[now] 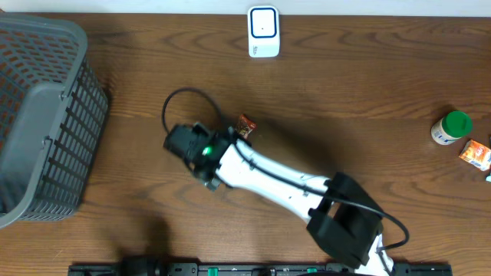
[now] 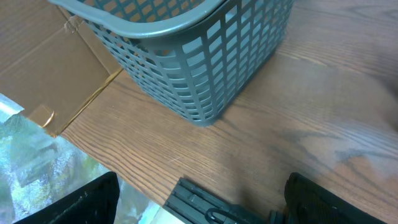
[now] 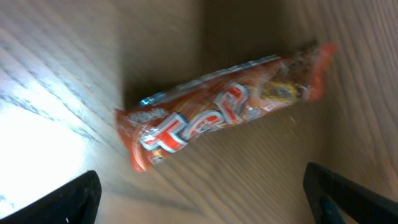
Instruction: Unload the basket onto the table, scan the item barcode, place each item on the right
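Near the centre of the desk (image 1: pixel 345 84), the snack bar (image 3: pixel 217 118) lies flat in its orange wrapper. In the overhead view it is partly covered by the white right arm (image 1: pixel 268 172), which reaches in from the lower right. In the right wrist view, the right tool (image 3: pixel 199 186) is fully spread, with one dark finger (image 3: pixel 56 202) showing at each lower corner. The bar lies slantwise on the wood beyond the fingers, and neither finger touches the wrapper. The upward face of the wrapper carries red and white lettering. The white scanner unit (image 1: pixel 262 31) stands at the far edge of the desk, well apart from the bar. The grey mesh basket (image 1: pixel 38 115) occupies the left edge. In the left wrist view, the left tool (image 2: pixel 202 180) is also spread and grips nothing. It sits above the near edge of the desk, with a corner of the basket ahead of it and flattened cardboard (image 2: pixel 50 62) beyond the desk edge. A green-capped bottle (image 1: pixel 451 126) and a small orange packet (image 1: pixel 476 153) sit just beside each other at the right edge.
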Controlling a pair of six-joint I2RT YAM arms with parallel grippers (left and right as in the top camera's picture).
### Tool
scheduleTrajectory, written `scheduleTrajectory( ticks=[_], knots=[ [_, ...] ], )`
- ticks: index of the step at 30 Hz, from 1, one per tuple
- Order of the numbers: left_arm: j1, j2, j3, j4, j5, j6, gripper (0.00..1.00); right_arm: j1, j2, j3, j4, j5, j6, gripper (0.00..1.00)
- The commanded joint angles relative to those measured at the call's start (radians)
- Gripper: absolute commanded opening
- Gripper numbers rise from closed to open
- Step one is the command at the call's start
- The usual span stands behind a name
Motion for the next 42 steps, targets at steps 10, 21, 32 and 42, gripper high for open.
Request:
scheduleTrajectory(
  ticks=[10,21,32,42],
  knots=[
    [0.002,-0.006,0.003,-0.078,-0.006,-0.006,0.86,0.053,0.011,-0.127,0.153,0.102,0.025,0.99],
    [0.002,-0.006,0.003,-0.077,-0.006,-0.006,0.86,0.066,0.103,-0.131,0.169,0.101,0.044,0.99],
    [0.002,-0.006,0.003,-0.078,-0.006,-0.006,0.86,0.08,0.151,-0.136,0.165,0.136,0.043,0.91],
    [0.002,-0.006,0.003,-0.078,-0.006,-0.006,0.86,0.029,0.242,-0.136,0.167,0.162,0.032,0.89]
  ],
)
